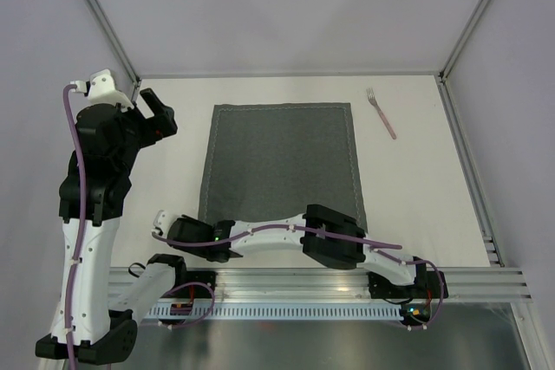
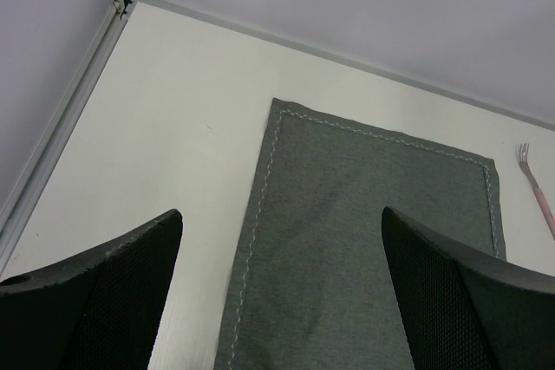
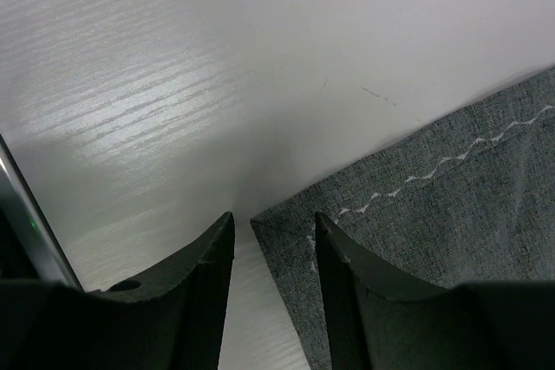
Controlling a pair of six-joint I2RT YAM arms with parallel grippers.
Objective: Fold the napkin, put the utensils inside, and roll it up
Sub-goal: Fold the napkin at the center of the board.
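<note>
Napkin (image 1: 282, 162) lay spread flat on the desk (image 1: 434, 188) in your top view, with the fork (image 1: 380, 112) well off its far-right corner. In your left wrist view, the left claw (image 2: 282, 214) hung released wide, facing the cloth. In your right wrist view, the right claw (image 3: 273, 231) stood parted, straddling the napkin's corner without clenching it.

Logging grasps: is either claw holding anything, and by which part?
Nothing is held. The left claw hangs open; the right claw, also open, straddles the near-left corner of the napkin without pinching it.

napkin (image 1: 282, 162): matt grey felt cloth | table (image 1: 416, 197): smooth pale wood-grain
</note>
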